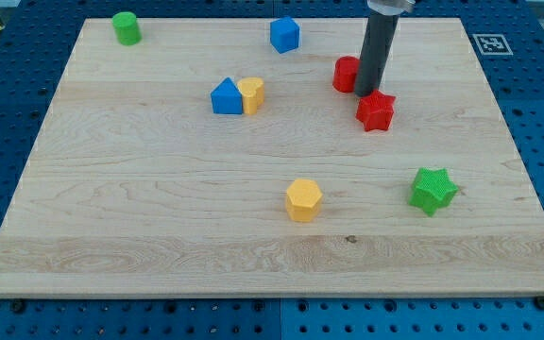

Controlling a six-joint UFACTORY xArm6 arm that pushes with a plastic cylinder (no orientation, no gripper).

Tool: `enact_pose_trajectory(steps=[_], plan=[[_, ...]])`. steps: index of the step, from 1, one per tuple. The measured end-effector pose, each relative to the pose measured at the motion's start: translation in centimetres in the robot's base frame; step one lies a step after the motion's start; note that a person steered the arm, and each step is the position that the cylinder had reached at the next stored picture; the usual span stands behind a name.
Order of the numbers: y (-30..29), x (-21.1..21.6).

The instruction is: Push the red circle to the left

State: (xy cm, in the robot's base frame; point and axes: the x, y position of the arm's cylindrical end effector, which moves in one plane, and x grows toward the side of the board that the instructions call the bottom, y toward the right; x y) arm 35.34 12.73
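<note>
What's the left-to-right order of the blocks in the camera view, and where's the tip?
green cylinder → blue block → yellow heart → blue cube → yellow hexagon → red circle → red star → green star. My tip sits between the red circle and red star.

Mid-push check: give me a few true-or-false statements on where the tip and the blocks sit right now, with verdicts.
1. My tip sits just to the view's right of the red circle. True.
2. The red star lies at the view's far left edge of the board. False: it sits just right of and below my tip.
3. The blue block and the yellow heart are side by side, touching. True.
4. The green star is at the view's top left corner. False: the green cylinder is there; the green star is at the lower right.
5. The yellow hexagon touches the red circle. False: it lies well apart, toward the view's bottom.
</note>
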Motion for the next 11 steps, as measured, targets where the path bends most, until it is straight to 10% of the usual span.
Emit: enact_pose_trajectory(steps=[7, 11], plan=[[-1.8, -3.2], [-4.9, 4.3]])
